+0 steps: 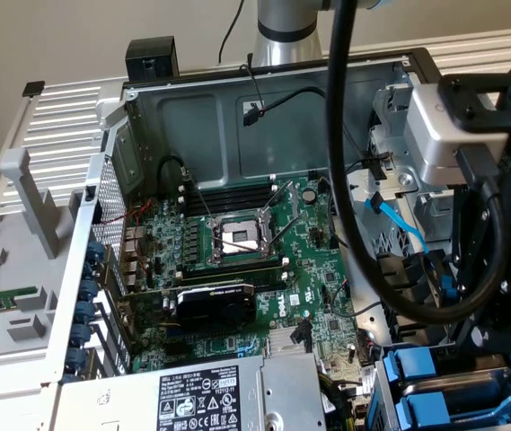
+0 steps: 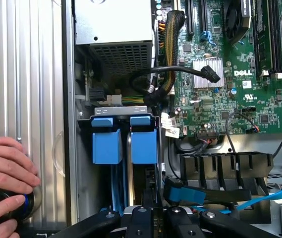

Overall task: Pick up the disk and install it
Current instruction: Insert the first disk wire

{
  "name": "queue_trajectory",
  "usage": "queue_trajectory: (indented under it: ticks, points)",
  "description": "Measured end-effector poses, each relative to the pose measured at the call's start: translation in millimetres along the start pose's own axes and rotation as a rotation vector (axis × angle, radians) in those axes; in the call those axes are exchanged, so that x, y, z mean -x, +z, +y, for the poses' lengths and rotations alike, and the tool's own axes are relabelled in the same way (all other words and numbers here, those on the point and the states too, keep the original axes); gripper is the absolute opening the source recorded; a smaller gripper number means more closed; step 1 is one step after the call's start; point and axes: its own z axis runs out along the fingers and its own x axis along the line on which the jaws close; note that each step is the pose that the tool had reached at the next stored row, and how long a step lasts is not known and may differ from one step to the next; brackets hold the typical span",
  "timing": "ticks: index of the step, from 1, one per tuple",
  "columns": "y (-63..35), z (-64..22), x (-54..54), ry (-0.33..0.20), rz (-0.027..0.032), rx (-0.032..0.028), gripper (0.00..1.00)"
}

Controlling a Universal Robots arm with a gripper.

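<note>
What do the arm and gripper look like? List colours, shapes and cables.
The arm is a silver-grey metal tube. A thick black cable runs down in the exterior view and loops near the wrist. A light grey block sits above the black gripper, whose black link bars carry round pivot bolts.

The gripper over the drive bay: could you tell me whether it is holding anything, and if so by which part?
That cannot be told. The gripper hangs over the drive cage, where two blue carriers sit side by side, but its fingertips are out of view.
</note>
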Motion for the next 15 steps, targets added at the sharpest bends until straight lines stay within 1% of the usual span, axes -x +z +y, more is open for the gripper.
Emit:
queue_trajectory:
  ticks: [12, 13, 14, 15]
  points:
    - [0.1, 0.6, 0.0, 0.0, 0.0, -0.0001, 0.17]
    - [0.3, 0.6, 0.0, 0.0, -0.0007, -0.0004, 0.17]
    - [0.4, 0.6, 0.0, 0.0, -0.0009, -0.0003, 0.18]
    - [0.2, 0.6, 0.0, 0.0, -0.0006, -0.0002, 0.25]
